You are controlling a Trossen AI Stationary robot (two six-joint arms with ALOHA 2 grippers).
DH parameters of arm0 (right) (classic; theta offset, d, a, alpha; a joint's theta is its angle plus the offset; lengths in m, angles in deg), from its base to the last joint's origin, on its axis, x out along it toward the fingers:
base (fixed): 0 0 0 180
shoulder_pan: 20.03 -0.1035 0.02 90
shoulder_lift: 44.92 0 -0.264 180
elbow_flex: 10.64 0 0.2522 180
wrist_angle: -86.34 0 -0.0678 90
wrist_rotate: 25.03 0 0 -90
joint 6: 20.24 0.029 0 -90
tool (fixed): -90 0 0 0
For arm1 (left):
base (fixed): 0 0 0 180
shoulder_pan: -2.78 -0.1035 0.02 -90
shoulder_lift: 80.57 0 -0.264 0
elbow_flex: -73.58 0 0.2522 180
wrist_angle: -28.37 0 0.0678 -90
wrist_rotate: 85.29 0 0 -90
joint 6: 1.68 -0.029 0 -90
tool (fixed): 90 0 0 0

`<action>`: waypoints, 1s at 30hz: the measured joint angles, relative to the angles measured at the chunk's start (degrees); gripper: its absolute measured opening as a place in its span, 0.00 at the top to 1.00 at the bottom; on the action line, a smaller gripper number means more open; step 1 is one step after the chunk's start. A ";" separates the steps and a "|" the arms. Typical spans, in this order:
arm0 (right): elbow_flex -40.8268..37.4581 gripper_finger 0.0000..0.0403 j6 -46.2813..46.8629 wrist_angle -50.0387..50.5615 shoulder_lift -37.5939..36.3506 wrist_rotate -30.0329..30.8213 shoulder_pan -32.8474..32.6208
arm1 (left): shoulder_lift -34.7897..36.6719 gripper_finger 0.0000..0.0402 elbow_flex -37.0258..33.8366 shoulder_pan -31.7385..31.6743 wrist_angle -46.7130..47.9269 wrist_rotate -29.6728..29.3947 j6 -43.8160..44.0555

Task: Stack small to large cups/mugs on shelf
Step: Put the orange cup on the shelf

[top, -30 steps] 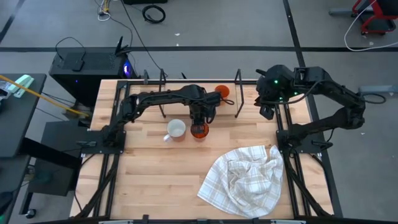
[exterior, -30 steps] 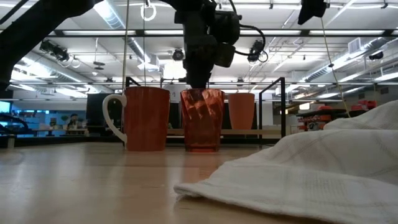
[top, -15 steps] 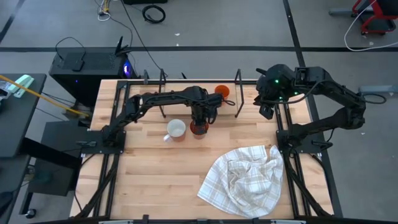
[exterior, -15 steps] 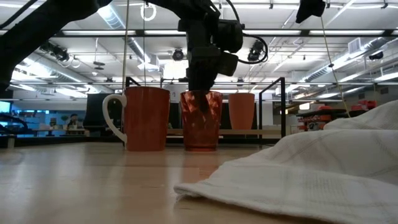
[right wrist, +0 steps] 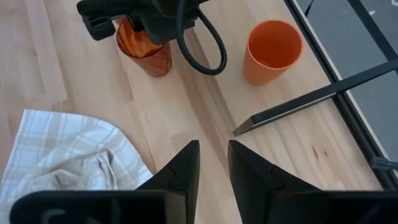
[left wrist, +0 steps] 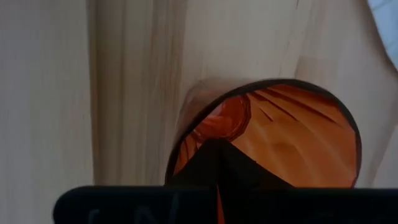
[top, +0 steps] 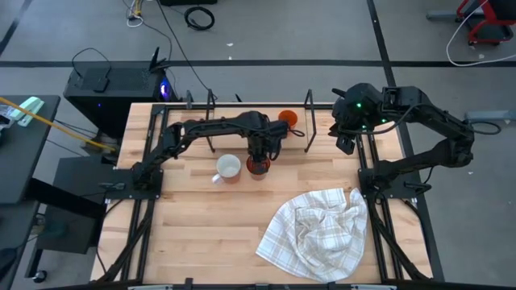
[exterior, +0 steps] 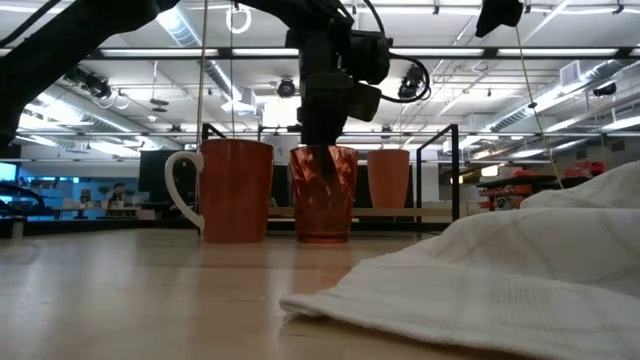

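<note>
Left gripper is shut, both fingers inside the tumbler; tumbler stands mid-bench beside the mug. Pinch the rim, lift straight, clear the mug. Right gripper waits, slightly parted, empty, at the bench's far right corner.

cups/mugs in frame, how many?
3. White mug on the table; tumbler right beside it, under the left gripper with both fingers inside; small orange cup on the shelf. The cloth could hide more.

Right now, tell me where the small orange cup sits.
In the high view the small orange cup stands at the table's far edge on the shelf, just beyond the dark-orange tumbler that the left gripper reaches into.
</note>
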 joint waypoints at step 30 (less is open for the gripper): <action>0.00 0.78 -2.44 -0.11 0.02 -0.01 0.00 | 0.21 0.87 3.56 -1.57 7.09 0.52 -4.54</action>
